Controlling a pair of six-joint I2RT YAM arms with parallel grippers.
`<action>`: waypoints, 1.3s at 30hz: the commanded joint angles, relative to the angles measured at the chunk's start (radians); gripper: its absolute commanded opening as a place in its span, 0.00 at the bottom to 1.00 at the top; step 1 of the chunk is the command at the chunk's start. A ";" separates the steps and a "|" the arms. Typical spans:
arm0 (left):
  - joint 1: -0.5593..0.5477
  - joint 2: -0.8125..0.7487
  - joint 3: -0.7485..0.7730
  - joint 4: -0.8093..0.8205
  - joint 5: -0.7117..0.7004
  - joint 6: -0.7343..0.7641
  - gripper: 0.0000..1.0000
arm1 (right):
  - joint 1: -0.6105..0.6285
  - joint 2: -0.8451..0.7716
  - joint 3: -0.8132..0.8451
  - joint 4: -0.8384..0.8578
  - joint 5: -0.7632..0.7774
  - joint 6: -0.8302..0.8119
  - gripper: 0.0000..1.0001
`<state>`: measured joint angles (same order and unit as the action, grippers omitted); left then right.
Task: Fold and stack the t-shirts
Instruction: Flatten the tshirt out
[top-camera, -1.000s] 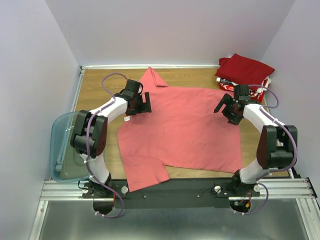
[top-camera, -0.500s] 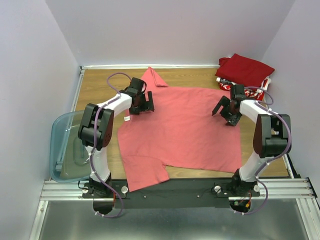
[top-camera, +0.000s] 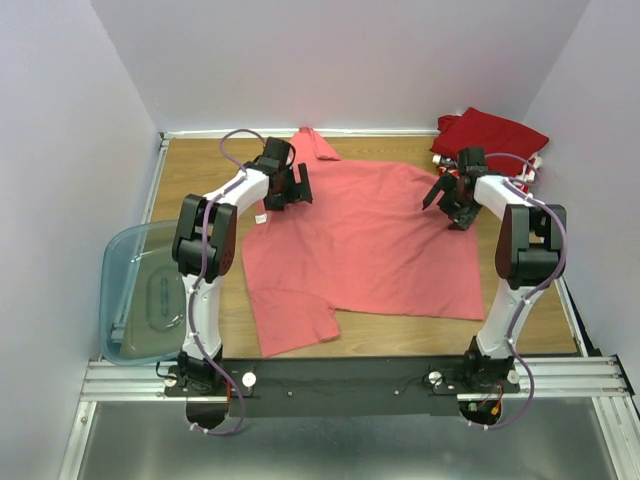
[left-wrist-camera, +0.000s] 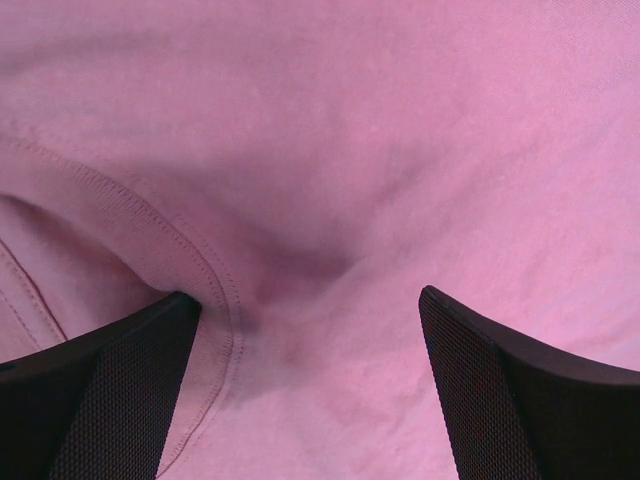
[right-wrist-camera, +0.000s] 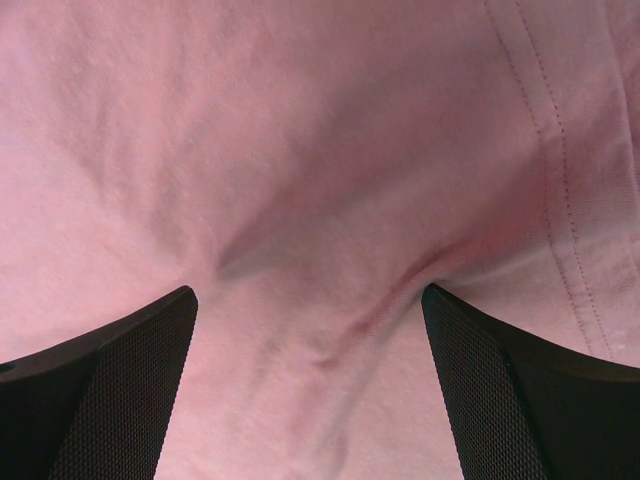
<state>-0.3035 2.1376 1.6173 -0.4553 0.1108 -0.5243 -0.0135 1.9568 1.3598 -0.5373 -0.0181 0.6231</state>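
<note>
Salmon-pink shirt (top-camera: 370, 250) lies spread flat mid-table, one sleeve trailing off at 7 o'clock and a flap bunched at 12. Dark red shirt (top-camera: 495, 135) is heaped in the 1 o'clock corner of the table (top-camera: 190, 170). Plastic bin (top-camera: 130, 300) hangs off the edge at 9.

Left gripper (top-camera: 288, 192) sits on the shirt's 11 o'clock corner, right gripper (top-camera: 448, 205) on its 1 o'clock corner. Both wrist views show the fingers (left-wrist-camera: 120, 400) spread wide, tips down at the cloth, nothing pinched yet. A pucker of fabric rises in each gap. A stitched seam runs beside my left finger, and another sits off at 1 o'clock in the right view.

I read this as sliding the whole shirt away toward 12 with open fingers pressed on it. To do it well:
- move both together, fingers open on the cloth;
- press firmly enough to drag both layers;
- stay level, keeping the cloth taut between the arms;
- push it on toward 12 o'clock;
- keep the right elbow off the dark red heap.
</note>
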 joint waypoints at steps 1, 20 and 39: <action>0.027 0.090 0.091 -0.068 0.015 0.020 0.98 | -0.014 0.115 0.085 -0.042 0.004 0.017 1.00; 0.043 0.165 0.438 -0.132 -0.009 0.115 0.98 | -0.017 0.166 0.326 -0.093 -0.057 -0.120 1.00; -0.045 -0.258 -0.287 0.026 -0.037 0.066 0.98 | 0.096 -0.177 -0.109 -0.095 -0.023 -0.085 1.00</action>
<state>-0.3386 1.9289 1.3937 -0.4892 0.0654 -0.4316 0.0715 1.8160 1.3155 -0.6220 -0.0574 0.5133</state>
